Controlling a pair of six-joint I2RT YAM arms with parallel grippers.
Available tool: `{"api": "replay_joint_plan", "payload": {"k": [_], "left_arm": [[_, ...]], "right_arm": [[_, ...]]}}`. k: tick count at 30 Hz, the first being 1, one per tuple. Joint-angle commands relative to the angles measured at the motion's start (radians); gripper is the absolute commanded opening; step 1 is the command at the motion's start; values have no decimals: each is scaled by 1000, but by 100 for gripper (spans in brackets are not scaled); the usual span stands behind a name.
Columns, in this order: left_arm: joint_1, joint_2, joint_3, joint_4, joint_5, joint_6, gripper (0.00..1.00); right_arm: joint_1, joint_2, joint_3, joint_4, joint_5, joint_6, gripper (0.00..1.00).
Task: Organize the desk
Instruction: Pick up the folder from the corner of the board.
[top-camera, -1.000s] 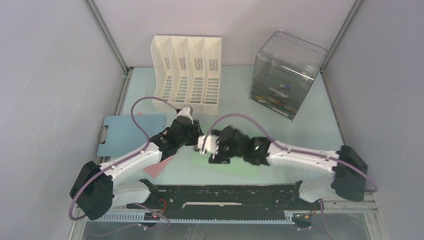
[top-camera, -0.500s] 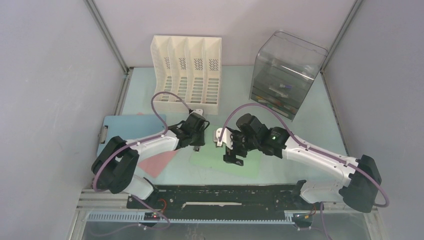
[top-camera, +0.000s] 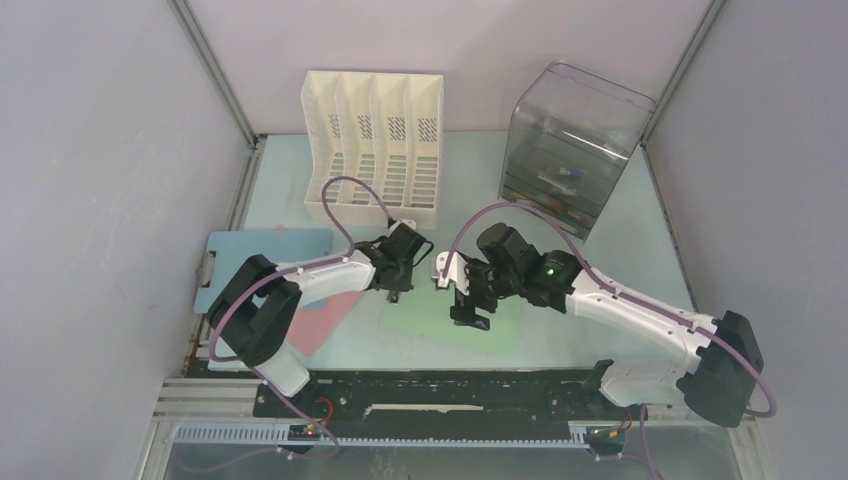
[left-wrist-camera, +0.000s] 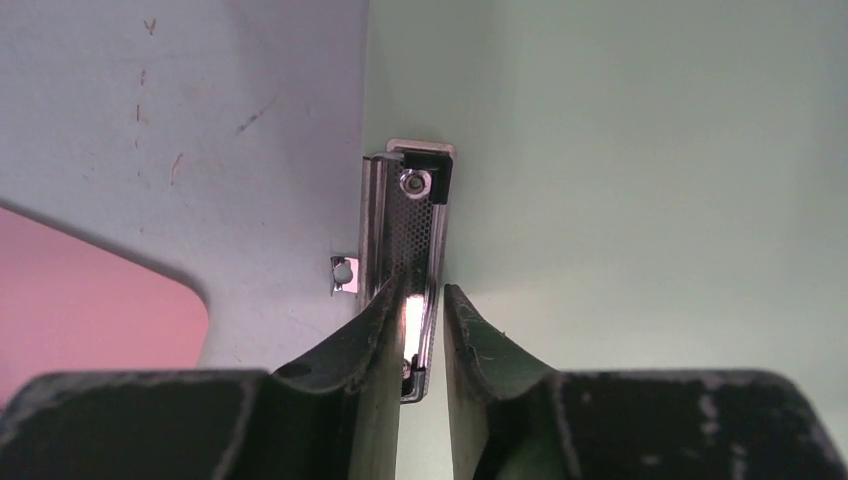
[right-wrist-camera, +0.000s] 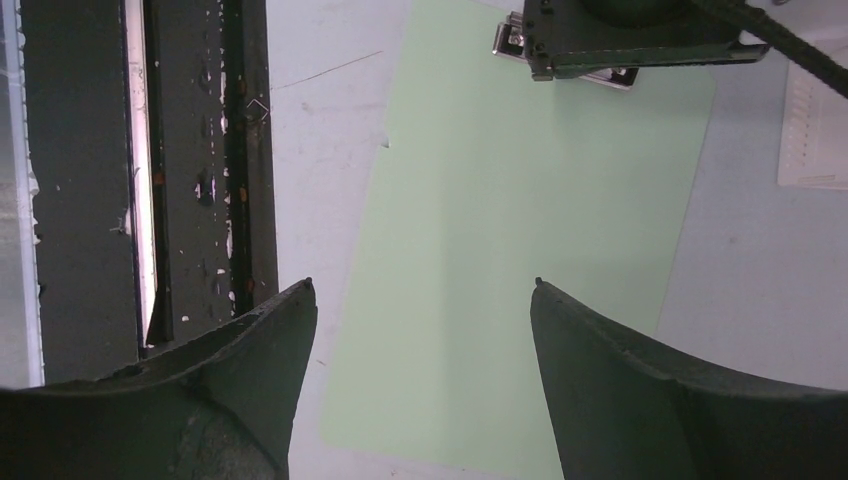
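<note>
Lying flat on the mint tabletop (top-camera: 620, 250) that spans the enclosure floor beneath both arms, the green clipboard (top-camera: 440, 330) (right-wrist-camera: 520, 200) is being pinched at its metal clip (left-wrist-camera: 405, 250) by the narrow jaws of the left gripper (top-camera: 393, 294) (left-wrist-camera: 420, 300), while the right gripper (top-camera: 470, 315) (right-wrist-camera: 422, 285) is being held above the board with jaws spread wide.

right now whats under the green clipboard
Only the desk shows around the green clipboard; it lies flat, so anything beneath it is covered. The left gripper pinches its metal clip.
</note>
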Motion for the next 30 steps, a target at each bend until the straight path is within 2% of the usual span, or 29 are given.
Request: {"api": "replay_joint_plan", "payload": {"k": [1, 5, 9, 13, 19, 30], "left_arm": [[-7, 17, 26, -18, -28, 13, 27], [-11, 41, 24, -9, -7, 14, 21], [-11, 49, 34, -8, -6, 18, 1], [-20, 33, 37, -9, -28, 29, 0], [-88, -102, 41, -23, -162, 99, 0], [-171, -280, 63, -41, -264, 188, 0]], "right_arm": [[-28, -27, 8, 5, -39, 13, 86], [-55, -35, 8, 6, -61, 21, 86], [-81, -40, 8, 9, -90, 34, 86], [-143, -38, 8, 18, -166, 72, 87], [-249, -13, 14, 36, -284, 127, 91], [-372, 198, 213, -70, -413, 102, 98]]}}
